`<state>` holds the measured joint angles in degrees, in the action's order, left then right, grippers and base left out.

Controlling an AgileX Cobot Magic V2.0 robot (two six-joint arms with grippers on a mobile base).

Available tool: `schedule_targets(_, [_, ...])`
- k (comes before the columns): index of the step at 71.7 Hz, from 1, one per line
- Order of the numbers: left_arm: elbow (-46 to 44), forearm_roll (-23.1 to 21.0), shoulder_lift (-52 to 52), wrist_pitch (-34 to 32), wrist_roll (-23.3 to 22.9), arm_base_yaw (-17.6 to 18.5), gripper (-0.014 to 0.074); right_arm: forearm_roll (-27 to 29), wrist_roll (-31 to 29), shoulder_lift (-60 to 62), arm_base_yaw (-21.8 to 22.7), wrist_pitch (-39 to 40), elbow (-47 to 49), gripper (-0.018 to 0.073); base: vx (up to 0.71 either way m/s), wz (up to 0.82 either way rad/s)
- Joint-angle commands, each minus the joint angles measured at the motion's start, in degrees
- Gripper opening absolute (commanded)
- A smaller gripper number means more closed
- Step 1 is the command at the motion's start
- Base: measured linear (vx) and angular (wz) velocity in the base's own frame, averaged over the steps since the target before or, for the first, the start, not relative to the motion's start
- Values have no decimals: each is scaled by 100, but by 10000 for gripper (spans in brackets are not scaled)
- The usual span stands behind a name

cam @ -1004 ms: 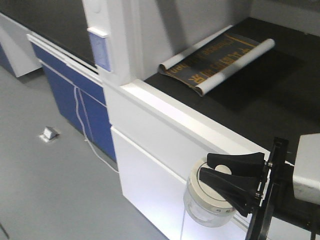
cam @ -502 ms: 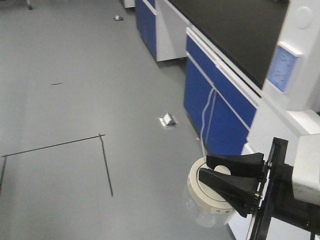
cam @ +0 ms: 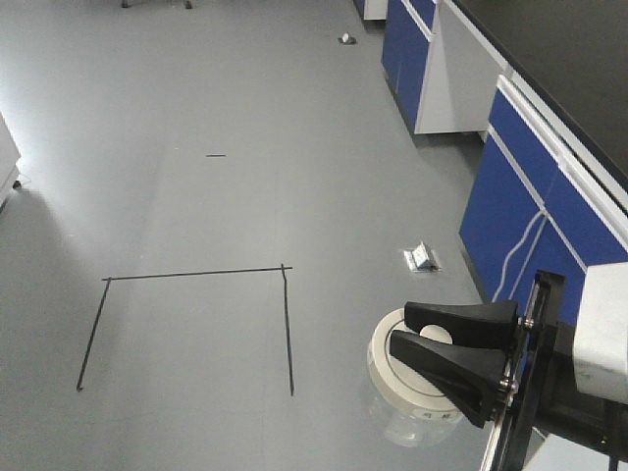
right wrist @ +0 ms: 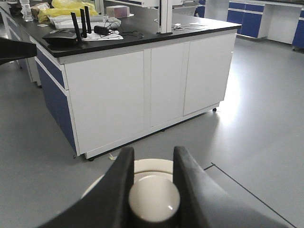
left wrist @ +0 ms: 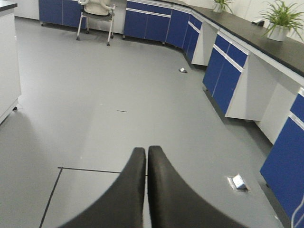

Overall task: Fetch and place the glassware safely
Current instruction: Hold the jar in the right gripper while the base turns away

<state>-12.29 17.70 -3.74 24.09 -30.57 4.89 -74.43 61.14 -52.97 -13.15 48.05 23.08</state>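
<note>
Since a second ago, we are turning off the white counter onto open grey floor (cam: pixel 196 147), blue cabinets (cam: pixel 530 216) lining the right edge. Our right gripper (cam: pixel 400 328) is pinching the jar (cam: pixel 388 371) by its lid knob (cam: pixel 438 336), up in the air near a taped outline (cam: pixel 186 274). At the left wrist, our left gripper (left wrist: pixel 146 152) is pressing its fingers (left wrist: pixel 135 190) together, empty. At the right wrist, both fingers (right wrist: pixel 190 185) are squeezing the knob, a white bench (right wrist: pixel 142 90) standing ahead.
</note>
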Motion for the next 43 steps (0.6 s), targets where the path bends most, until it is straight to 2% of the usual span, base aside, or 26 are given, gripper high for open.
schedule_targets(1, [-154,17,-59,-370,-43,-2,-7,351,-50,73,29,244,155,-1,15,19])
schedule_targets(23, [-154,17,-59,-370,-43,-2,-7,351,-50,73,29,244,155,-1,22,8])
schedule_targets(43, [-154,17,-59,-370,-43,-2,-7,351,-50,73,29,244,155,-1,37,3])
